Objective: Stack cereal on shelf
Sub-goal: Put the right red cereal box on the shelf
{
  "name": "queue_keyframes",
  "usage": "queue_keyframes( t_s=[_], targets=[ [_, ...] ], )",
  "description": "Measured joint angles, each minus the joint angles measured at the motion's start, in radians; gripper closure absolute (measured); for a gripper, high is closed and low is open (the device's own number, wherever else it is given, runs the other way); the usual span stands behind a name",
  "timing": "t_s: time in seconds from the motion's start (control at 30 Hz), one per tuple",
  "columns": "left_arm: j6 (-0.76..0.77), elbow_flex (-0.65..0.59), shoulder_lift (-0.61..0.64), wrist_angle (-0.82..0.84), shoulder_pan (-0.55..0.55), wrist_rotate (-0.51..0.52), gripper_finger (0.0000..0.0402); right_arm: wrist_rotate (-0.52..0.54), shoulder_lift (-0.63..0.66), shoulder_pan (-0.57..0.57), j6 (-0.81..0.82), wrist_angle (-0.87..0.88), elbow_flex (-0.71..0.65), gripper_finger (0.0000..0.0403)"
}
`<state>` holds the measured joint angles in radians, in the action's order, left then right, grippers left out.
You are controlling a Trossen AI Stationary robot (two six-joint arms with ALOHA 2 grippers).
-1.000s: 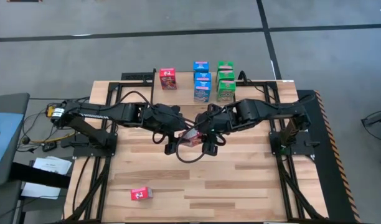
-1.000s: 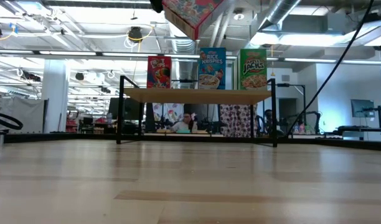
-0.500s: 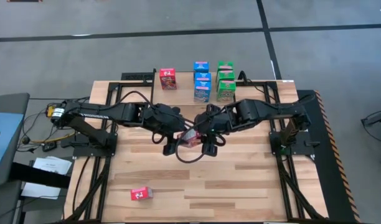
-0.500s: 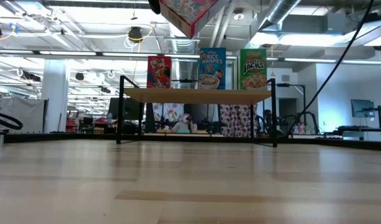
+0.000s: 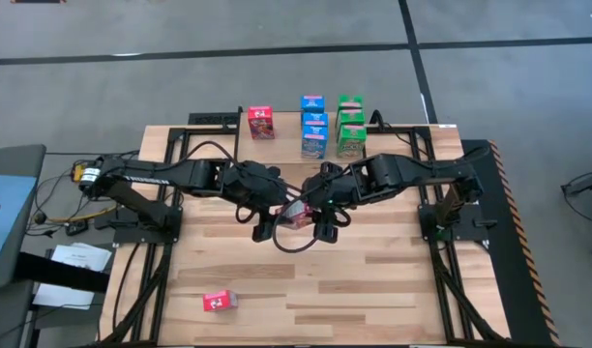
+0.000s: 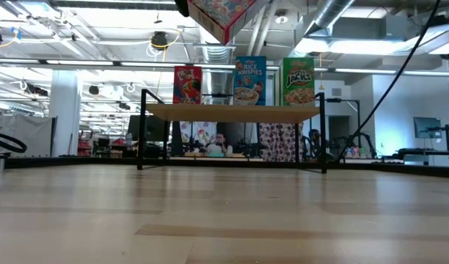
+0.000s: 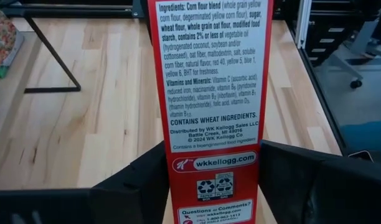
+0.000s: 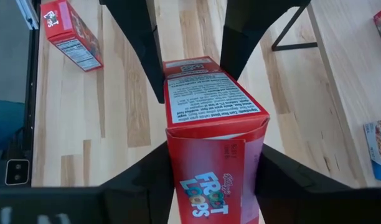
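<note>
High view: I count seven boxes on the shelf (image 5: 373, 124) beyond both grippers: one red box (image 5: 261, 122), three blue (image 5: 312, 127), three green (image 5: 350, 126). A second red box (image 5: 294, 213) hangs mid-table between the left gripper (image 5: 277, 215) and right gripper (image 5: 315, 215). The third red box (image 5: 219, 302) lies flat on the table (image 5: 393, 280), well in front of the grippers, toward the near edge.

Low view: shelf stacks stand upright; the held red box shows overhead, clear of the tabletop.

Left wrist view: my left fingers (image 7: 144, 177) sit against both sides of the box's narrow ingredients panel, pinching it.

Right wrist view: right fingers (image 8: 274, 177) flank the box's other end, touching it; a handover looks in progress.

Judgement: seven of nine placed; two red remain.
</note>
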<state>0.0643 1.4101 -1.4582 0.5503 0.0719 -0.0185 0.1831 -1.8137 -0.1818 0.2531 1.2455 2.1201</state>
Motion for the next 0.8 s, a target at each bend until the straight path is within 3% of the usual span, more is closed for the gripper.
queue_keyframes(
  t_s=[0.47, 0.8],
  targets=[
    [-0.001, 0.000, 0.000, 0.001, 0.000, -0.002, 0.0217, -0.002, 0.000, 0.000, 0.000, 0.004, 0.000, 0.0156],
    [-0.004, 0.000, 0.000, 0.011, 0.000, -0.002, 0.0220, -0.002, 0.000, 0.000, 0.001, 0.005, 0.000, 0.0153]
  ],
)
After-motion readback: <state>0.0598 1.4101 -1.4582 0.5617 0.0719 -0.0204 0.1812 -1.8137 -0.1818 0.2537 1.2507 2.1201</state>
